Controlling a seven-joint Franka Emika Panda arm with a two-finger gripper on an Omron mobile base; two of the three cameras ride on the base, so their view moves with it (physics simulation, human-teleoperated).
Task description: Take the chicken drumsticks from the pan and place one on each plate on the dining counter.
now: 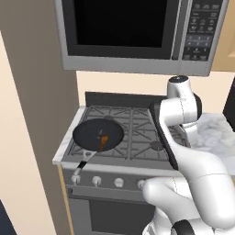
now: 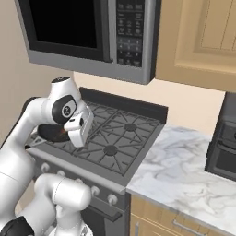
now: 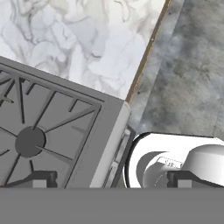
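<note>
The black pan (image 1: 92, 131) sits on the front left burner of the stove (image 1: 133, 133), its handle (image 1: 85, 159) pointing toward the stove's front edge. Glossy orange-brown chicken drumsticks (image 1: 104, 140) lie in the pan; I cannot separate the two pieces. In the right base view the pan (image 2: 50, 132) is mostly hidden behind my arm. My gripper (image 2: 78, 138) hangs above the stove's grates, to the right of the pan and apart from it. In the hand view the gripper (image 3: 111, 181) is open, its fingertips (image 3: 40, 179) far apart with nothing between them. The plates and the dining counter are out of view.
A microwave (image 1: 137, 27) hangs low over the stove. A marble counter (image 2: 184, 170) adjoins the stove's right side, with a dark countertop appliance standing on it. A tall tan panel (image 1: 36, 92) stands to the left. Knobs (image 1: 96, 181) line the stove's front.
</note>
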